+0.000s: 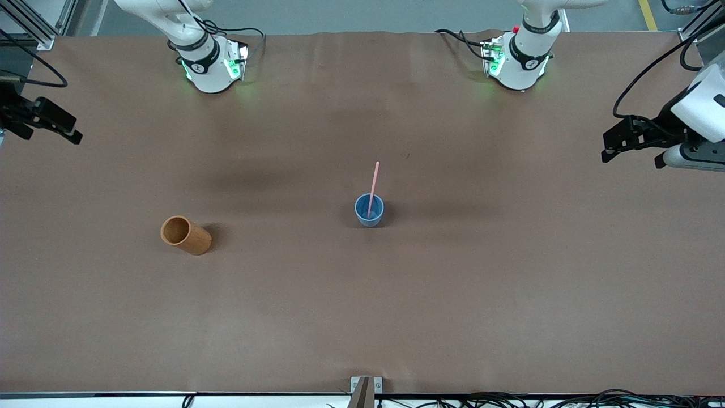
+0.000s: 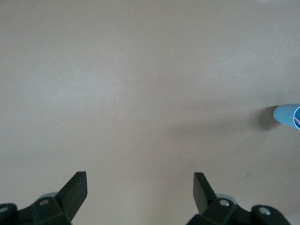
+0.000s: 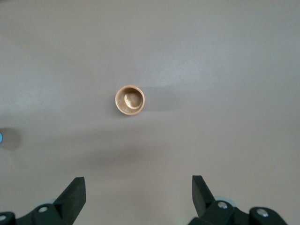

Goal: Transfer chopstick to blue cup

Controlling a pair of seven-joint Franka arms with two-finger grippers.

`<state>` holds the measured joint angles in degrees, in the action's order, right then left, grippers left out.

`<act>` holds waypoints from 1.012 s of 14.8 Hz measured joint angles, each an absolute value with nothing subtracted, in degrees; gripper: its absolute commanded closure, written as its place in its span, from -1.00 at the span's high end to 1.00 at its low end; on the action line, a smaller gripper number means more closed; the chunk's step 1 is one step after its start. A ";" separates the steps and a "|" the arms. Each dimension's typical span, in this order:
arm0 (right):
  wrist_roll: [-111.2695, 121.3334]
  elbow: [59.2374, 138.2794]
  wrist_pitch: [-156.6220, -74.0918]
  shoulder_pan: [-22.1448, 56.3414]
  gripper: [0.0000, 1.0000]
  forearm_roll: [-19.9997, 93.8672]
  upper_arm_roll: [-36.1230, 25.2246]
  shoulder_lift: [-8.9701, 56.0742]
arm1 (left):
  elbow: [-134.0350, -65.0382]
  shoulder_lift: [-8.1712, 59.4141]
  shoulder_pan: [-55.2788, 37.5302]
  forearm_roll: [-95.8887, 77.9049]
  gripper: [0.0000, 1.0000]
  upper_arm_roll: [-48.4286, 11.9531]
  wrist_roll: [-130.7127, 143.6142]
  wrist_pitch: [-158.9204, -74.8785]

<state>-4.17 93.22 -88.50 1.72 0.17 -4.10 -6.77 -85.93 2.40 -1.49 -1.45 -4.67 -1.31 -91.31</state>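
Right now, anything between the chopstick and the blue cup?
Nothing: the chopstick already stands in the blue cup, leaning on its rim. The orange-brown cup stands apart, toward the right arm's end. The left gripper and right gripper are open at the table's ends.

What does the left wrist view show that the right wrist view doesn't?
Only the left wrist view shows the open left gripper and the blue cup's wall, with a sliver of the chopstick inside it. Only the right wrist view shows the open right gripper and, from above, the empty orange-brown cup. Both share the brown table cover; a blue sliver at the right view's edge is probably the same cup.
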 measured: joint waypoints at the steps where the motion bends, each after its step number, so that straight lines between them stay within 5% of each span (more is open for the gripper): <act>1: -3.33 92.41 -87.99 1.41 1.00 0.16 -4.08 -7.08 | -85.83 2.52 -1.49 -1.45 1.00 -4.68 -1.31 -91.32; 15: 2.42 83.71 -83.66 -0.70 1.00 0.29 -2.45 -2.45 | -85.51 3.37 -1.41 -1.45 1.00 -4.66 -3.85 -91.44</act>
